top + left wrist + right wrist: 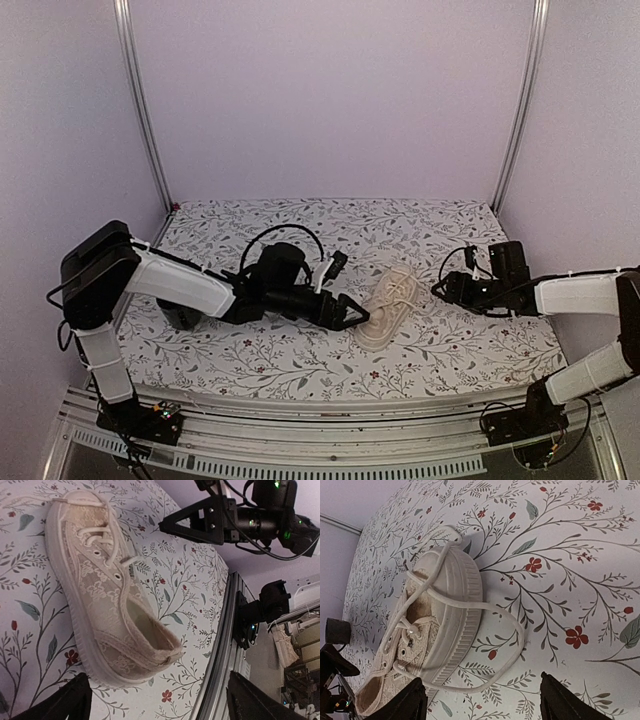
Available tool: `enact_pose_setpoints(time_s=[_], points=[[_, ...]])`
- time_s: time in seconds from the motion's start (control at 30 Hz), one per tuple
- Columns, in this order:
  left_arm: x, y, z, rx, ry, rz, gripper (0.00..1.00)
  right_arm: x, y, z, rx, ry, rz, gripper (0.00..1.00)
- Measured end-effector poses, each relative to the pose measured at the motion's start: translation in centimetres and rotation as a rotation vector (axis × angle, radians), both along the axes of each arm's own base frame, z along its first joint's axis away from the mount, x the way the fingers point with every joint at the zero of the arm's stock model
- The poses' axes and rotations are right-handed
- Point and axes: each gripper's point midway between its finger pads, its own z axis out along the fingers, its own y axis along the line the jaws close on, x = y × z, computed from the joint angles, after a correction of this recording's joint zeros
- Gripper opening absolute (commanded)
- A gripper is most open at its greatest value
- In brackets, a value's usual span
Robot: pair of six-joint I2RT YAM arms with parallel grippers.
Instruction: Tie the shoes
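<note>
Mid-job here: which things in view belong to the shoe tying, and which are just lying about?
Job:
- cream lace-fabric low-top sneaker
- its pale laces, untied
- left pincer, open near the heel
- right pincer, open, off the toe end

Not the job:
- floral-print table cover
- silver metal frame posts

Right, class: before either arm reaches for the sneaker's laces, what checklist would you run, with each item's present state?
1. Cream lace-fabric low-top sneaker upright on its sole: ok.
2. Pale laces tied: not ok; one loop trails past the toe on the floral table cover.
3. Left gripper open and empty, near the heel: ok.
4. Right gripper open and empty, apart from the toe: ok.
5. Both lace tips located: cannot tell.
</note>
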Motion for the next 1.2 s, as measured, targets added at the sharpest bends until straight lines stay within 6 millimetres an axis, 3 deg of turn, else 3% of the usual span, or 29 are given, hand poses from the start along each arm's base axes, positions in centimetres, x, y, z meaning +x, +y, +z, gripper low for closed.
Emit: enact_pose_setpoints(time_s=[0.13, 0.37, 0.5, 0.6, 0.77, 0.87, 0.97, 1.1, 1.2], points=[[-0.2, -1.4, -1.0, -0.013, 0.028, -0.057, 0.94, 1.8, 0.6, -0.1, -0.040, -0.012, 0.038, 0.77], [-0.6, -2.8, -5.0, 0.026, 0.091, -0.115, 0.94, 4.5, 1.7, -1.1, -0.122, -0.045, 0.142, 0.74], [-1.4, -4.3, -4.2, 0.002, 0.072, -0.171, 0.94, 5.2, 2.7, -1.5, -0.124, -0.058, 0.217, 0.72], [-3.3, -5.7, -4.0, -0.006, 0.051, -0.234, 0.94, 5.7, 3.5, -1.8, -0.114, -0.069, 0.266, 0.70], [-4.3, -5.9, -4.3, 0.040, 0.005, -0.239, 0.94, 6.6, 4.2, -2.3, -0.117, -0.087, 0.312, 0.65], [-2.1, -5.1, -3.8, 0.097, -0.048, -0.147, 0.94, 7.1, 4.4, -2.5, -0.123, -0.096, 0.331, 0.61], [1.1, -5.6, -1.6, 0.118, -0.124, -0.046, 0.86, 7.5, 4.5, -2.5, -0.128, -0.104, 0.335, 0.60], [5.4, -8.6, 3.8, 0.064, -0.220, 0.064, 0.62, 7.7, 4.4, -2.4, -0.138, -0.108, 0.323, 0.59], [8.1, -11.2, 5.2, 0.050, -0.257, 0.114, 0.57, 7.8, 4.1, -2.2, -0.149, -0.113, 0.306, 0.59]])
